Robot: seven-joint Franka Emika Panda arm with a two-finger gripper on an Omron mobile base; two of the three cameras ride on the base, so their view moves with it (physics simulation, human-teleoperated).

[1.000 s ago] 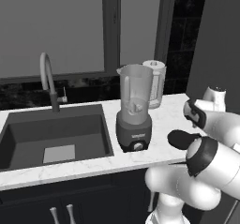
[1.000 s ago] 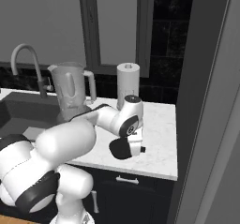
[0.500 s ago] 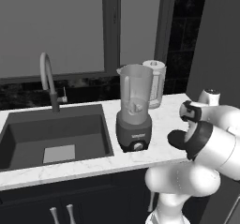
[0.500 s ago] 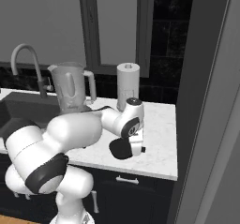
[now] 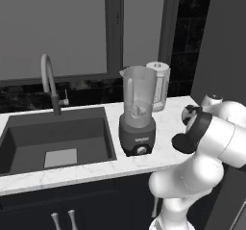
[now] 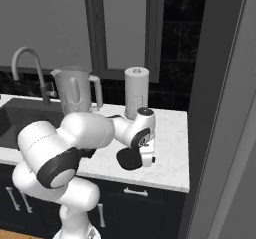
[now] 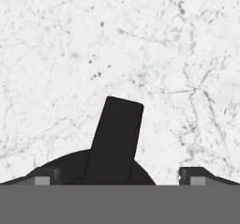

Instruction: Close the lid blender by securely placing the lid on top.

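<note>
Hand view: claw [image 7: 119, 180] fingers apart around the rigid, light lid [image 7: 115, 143]; grip its upright tab.

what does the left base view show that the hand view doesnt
Left base view alone: the blender standing lidless beside the sink, the faucet, a paper towel roll behind the blender, the window, and the white arm. Hand view alone: the black lid close up, a raised tab sticking up from it, lying on the counter between the fingertips of the tool. Shared: the white marble counter.
</note>
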